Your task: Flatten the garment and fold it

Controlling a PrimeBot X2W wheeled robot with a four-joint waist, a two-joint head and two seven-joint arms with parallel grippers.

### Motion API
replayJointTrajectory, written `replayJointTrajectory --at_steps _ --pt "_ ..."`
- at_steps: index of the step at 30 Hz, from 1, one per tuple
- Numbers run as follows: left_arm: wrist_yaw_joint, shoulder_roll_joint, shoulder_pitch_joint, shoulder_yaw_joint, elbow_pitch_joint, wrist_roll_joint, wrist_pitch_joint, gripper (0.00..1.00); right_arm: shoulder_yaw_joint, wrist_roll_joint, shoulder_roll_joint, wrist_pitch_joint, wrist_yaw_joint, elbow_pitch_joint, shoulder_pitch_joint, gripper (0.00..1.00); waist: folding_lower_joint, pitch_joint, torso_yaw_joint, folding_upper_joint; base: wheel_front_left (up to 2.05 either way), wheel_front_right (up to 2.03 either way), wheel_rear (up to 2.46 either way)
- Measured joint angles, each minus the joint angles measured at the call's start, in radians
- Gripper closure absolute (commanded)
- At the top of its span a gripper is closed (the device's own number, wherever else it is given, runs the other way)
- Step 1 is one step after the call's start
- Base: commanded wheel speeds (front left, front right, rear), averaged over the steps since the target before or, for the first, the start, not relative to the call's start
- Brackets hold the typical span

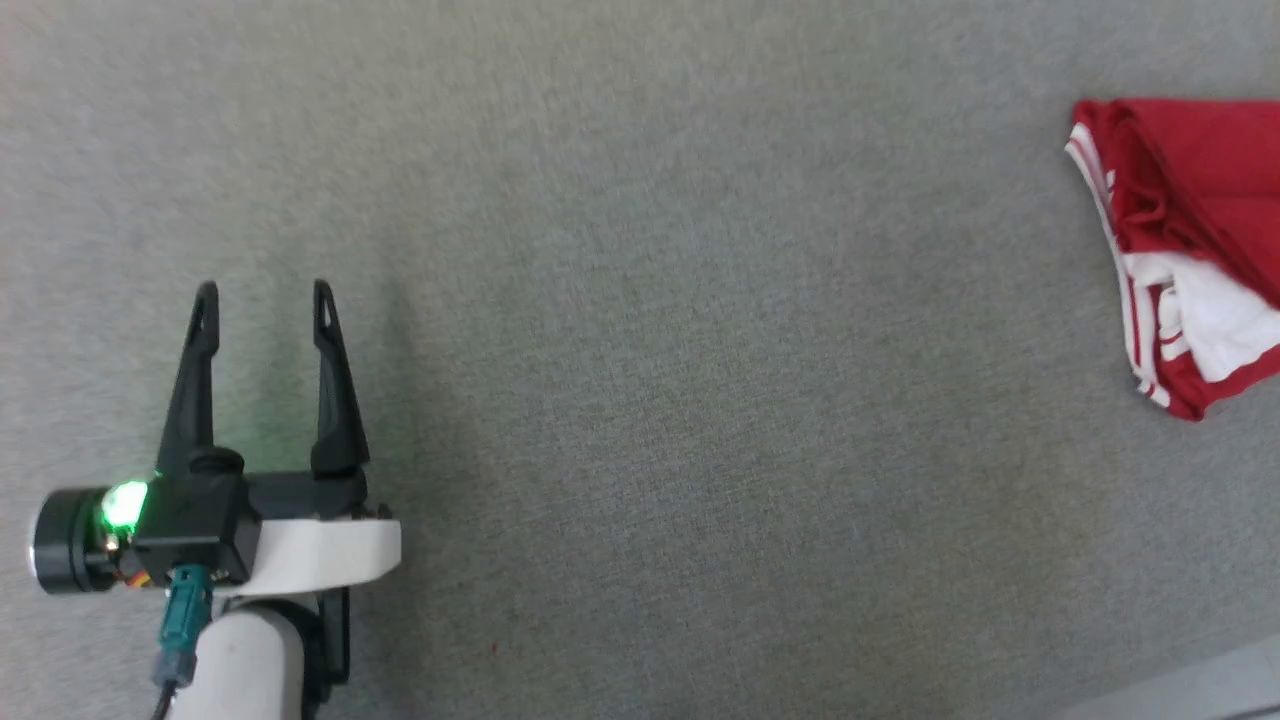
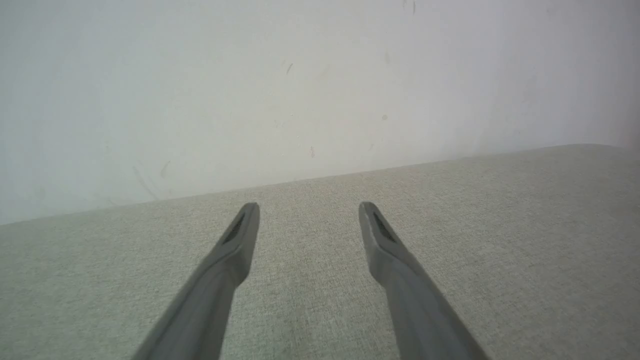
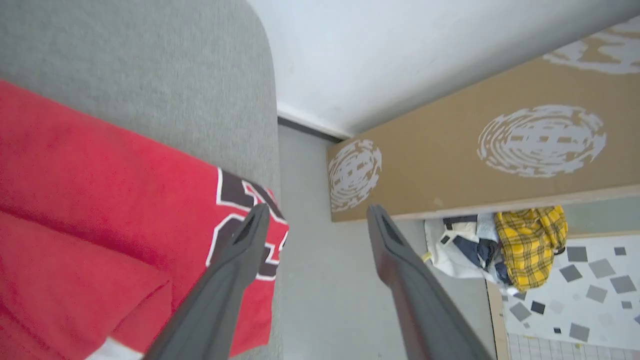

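Observation:
The garment [image 1: 1190, 240] is a red jersey shirt with white sleeve cloth and striped trim, lying folded in a bundle at the right edge of the grey cloth surface [image 1: 640, 300]. In the right wrist view the garment [image 3: 100, 200] shows its red cloth and black-and-white number print reaching the surface's edge. My right gripper [image 3: 315, 215] hovers open over that edge, its left finger over the print, holding nothing. At the lower left of the head view, far from the garment, my left gripper [image 1: 265, 295] stands open and empty; in its own wrist view the left gripper [image 2: 309, 210] hangs over bare cloth.
A white wall [image 2: 300, 75] rises behind the surface. Past the surface's right edge lie a grey floor [image 3: 320, 300], a brown board with white round prints [image 3: 500, 160], a pile of clothes with a yellow plaid piece [image 3: 530, 245], and a patterned mat [image 3: 575, 300].

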Motion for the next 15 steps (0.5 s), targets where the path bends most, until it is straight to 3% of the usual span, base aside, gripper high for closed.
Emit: replayJointTrajectory --at_steps 8,15 --pt "0.016 -0.030 0.082 0.014 0.026 -0.021 0.000 0.00 -0.156 -0.095 0.061 -0.267 0.000 -0.079 0.004 0.00 -0.0002 -0.134 0.032 0.0001 0.00 0.00 0.00" --pt "0.017 -0.051 0.126 0.019 0.044 -0.029 0.000 0.00 -0.296 -0.148 0.182 -0.303 0.000 -0.323 0.121 0.00 -0.0003 -0.238 0.079 0.0000 0.00 0.00 0.00"
